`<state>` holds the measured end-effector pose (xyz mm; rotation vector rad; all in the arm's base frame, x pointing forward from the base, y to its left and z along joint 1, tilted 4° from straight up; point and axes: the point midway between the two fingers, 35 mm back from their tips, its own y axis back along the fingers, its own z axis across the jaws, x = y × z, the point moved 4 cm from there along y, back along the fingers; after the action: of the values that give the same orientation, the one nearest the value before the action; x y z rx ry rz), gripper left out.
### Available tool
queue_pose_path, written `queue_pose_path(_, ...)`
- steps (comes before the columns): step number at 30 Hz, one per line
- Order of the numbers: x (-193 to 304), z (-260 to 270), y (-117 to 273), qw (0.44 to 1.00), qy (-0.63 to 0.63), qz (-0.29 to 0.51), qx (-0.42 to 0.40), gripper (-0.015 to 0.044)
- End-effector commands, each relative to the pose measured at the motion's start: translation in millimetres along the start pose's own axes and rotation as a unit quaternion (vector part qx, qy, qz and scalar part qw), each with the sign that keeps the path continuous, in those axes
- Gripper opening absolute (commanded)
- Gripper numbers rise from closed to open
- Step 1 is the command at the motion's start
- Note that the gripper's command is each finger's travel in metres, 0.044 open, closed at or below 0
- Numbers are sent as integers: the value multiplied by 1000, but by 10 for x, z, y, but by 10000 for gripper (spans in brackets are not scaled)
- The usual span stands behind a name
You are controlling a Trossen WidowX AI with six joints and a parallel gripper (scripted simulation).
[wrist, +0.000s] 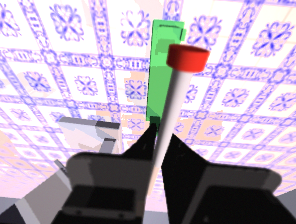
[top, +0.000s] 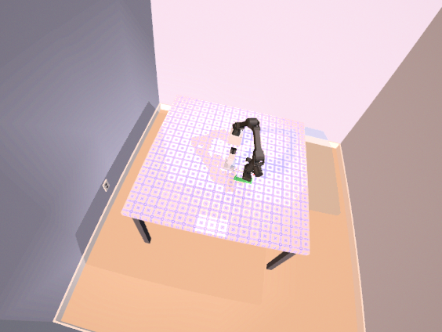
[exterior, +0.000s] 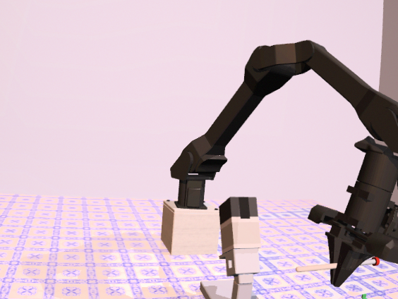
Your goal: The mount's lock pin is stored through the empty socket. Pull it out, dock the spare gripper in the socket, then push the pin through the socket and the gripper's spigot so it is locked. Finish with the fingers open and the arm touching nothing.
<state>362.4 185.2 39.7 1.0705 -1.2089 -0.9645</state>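
Observation:
The lock pin (exterior: 317, 268) (wrist: 175, 95), a pale rod with a red head, is held above the table, nearly level in the exterior view. My gripper (exterior: 336, 278) (wrist: 156, 127) is shut on it partway along the rod. The head sticks out on one side and the rounded tip on the other. A whitish upright body with a black top (exterior: 240, 229) (top: 230, 160) stands on a grey base (exterior: 216, 290) (wrist: 85, 131), apart from the pin. I cannot tell where the socket and spare gripper meet; the lower part is cut off in the exterior view.
A long green holder (top: 243, 180) (wrist: 159, 82) lies on the patterned table (top: 176, 203) below the pin. The arm's base stands on a pale wooden block (exterior: 195, 233) (top: 235, 139) behind the whitish upright body. The raised arm arches over the table.

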Motion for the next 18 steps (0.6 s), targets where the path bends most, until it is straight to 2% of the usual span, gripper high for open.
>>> queue_pose_path(1,5,58,30,1000,1,-1,1,0)
queue_pose_path(18,54,523,161,1000,-4,-2,-2,0)
